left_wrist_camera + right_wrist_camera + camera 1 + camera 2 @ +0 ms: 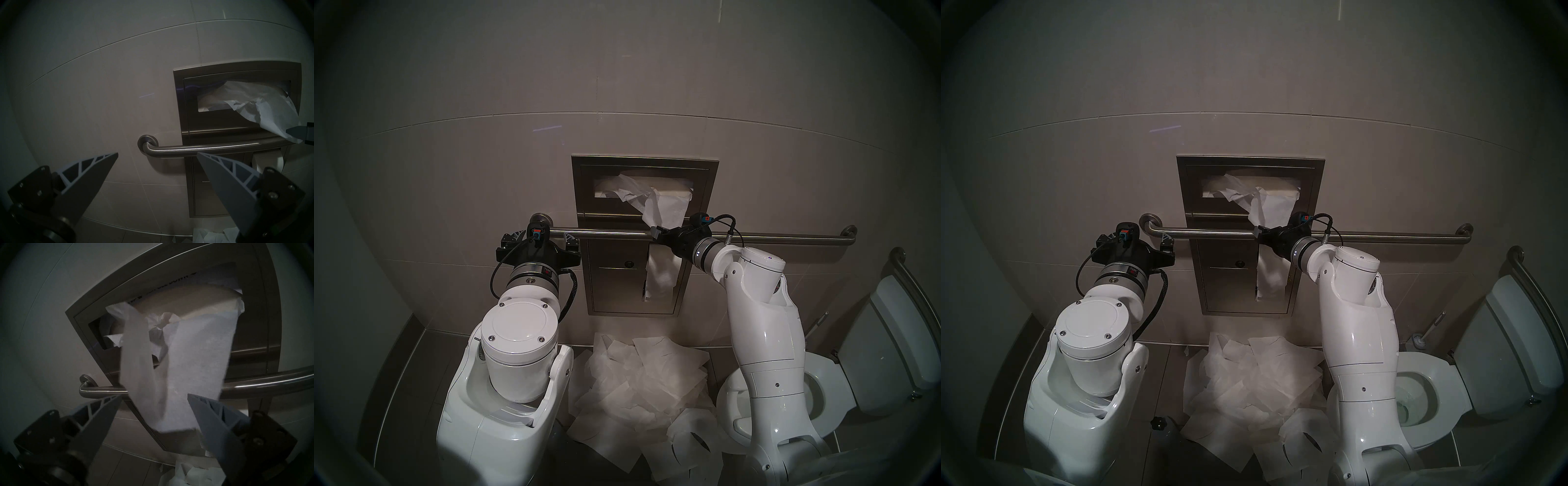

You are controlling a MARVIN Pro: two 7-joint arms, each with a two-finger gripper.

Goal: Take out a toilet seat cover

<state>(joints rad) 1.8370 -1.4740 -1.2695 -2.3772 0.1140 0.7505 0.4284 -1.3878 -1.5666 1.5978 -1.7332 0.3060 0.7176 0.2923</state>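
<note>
1. Head views: the wall dispenser sits at frame centre. The toilet seat cover trails out of its upper slot, down and to the right, to the grab bar.
2. The right gripper sits level at the bar, with the cover's lower corner at its tips. From here I cannot tell whether the jaws are parted.
3. The right wrist view settles it: the two fingers stand well apart, released. The cover hangs loose through the gap in front of the bar, its bottom edge low in the frame. I cannot tell whether it brushes the right-hand finger.
4. Only the right wrist view shows printed lettering on the stack inside the slot, too cut off to read.
5. The left gripper is spread wide and holds nothing. In its wrist view the jaws frame the bar's left mount at lower centre, and the cover shows at the right edge.
6. The head views show a toilet paper tail hanging from the lower compartment. They also show a heap of loose sheets on the floor at lower centre and the toilet at lower right.
7. Only the right eye clearly shows a toilet brush beside the toilet. It also shows a small black knob on the floor, left of the heap.
</note>
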